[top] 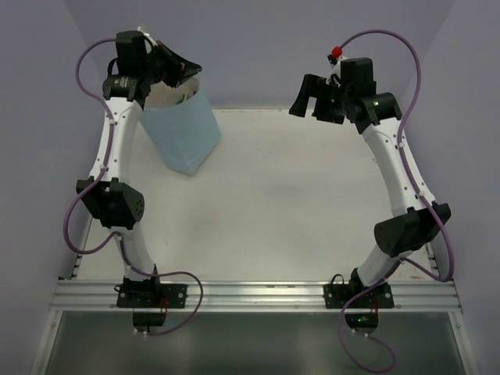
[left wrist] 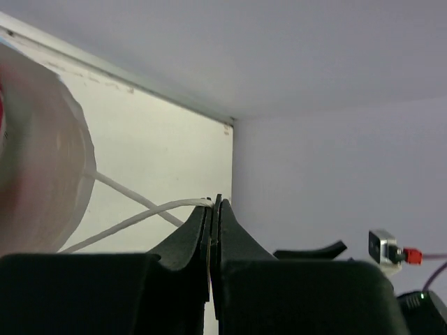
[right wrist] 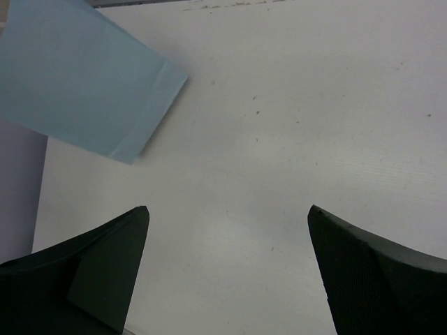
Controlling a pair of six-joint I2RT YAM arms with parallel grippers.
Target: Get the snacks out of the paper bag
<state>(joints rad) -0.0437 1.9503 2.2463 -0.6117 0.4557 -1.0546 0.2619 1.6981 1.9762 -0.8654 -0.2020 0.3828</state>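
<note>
The left gripper (left wrist: pixel 211 204) is closed tight on one thin white string handle (left wrist: pixel 133 213). Two strands of it run from the pinched fingertips back toward the bag. This gripper sits at the far left corner of the table, right over the bag's open top.

There is one paper bag (top: pixel 183 137) - pale blue outside, white inside. It hangs tilted under the left gripper, with its mouth up by the fingers and its bottom toward the middle of the table. Whether the bottom rests on the table cannot be told. Of the snacks (top: pixel 181 98), only a speck of green shows just inside the mouth from above, so they cannot be counted. In the left wrist view the bag's wall is a pale blur.

The right gripper (right wrist: pixel 228 216) holds nothing. Its two dark fingers are spread wide over bare table, well apart from the bag, which lies off to its upper left in its own view.

Two white arms with black joints rise from one metal rail (top: pixel 258 295) at the near edge, and purple cables (top: pixel 78 226) loop along each arm. The table (top: pixel 297 203) is white with a few small dark specks. Plain lilac walls (top: pixel 258 47) close it in on three sides.
</note>
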